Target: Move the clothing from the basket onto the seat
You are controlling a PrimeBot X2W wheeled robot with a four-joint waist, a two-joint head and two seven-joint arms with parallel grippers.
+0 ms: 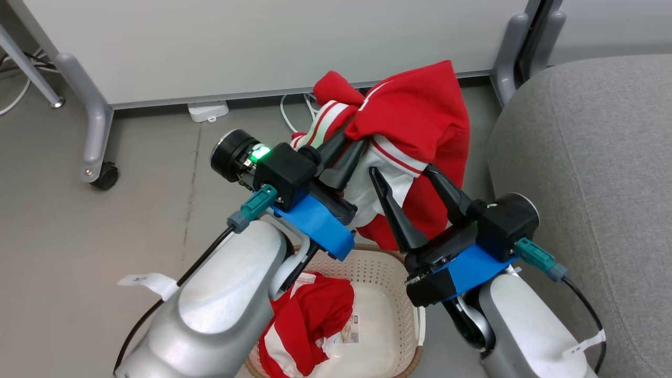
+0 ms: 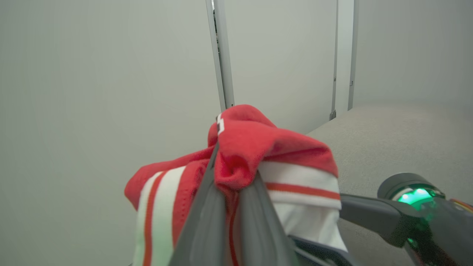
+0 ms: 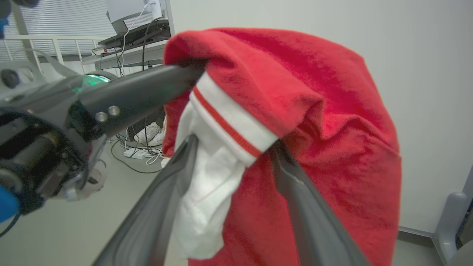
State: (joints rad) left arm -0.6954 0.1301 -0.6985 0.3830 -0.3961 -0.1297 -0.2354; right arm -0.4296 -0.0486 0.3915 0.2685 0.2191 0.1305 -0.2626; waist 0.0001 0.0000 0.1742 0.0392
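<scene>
The clothing's first garment (image 1: 420, 121), in the head view, hangs clear of the basket (image 1: 386, 265), pinched by the left gripper (image 1: 353, 140). The second garment (image 1: 310, 320) lies inside the basket, on its left side. In the left wrist view, the fingers (image 2: 207, 207) are clamped tight on red fabric. In the right wrist view, the right gripper (image 3: 231, 147) is spread wide, with the white panel draped between its fingers.

There are two red garments: the hanging garment (image 1: 420, 115) far, the second garment (image 1: 310, 320) near, in the one basket (image 1: 391, 262). One grey seat (image 1: 588, 157) stands right. Two grippers: left gripper (image 1: 353, 140), right gripper (image 1: 400, 170).
</scene>
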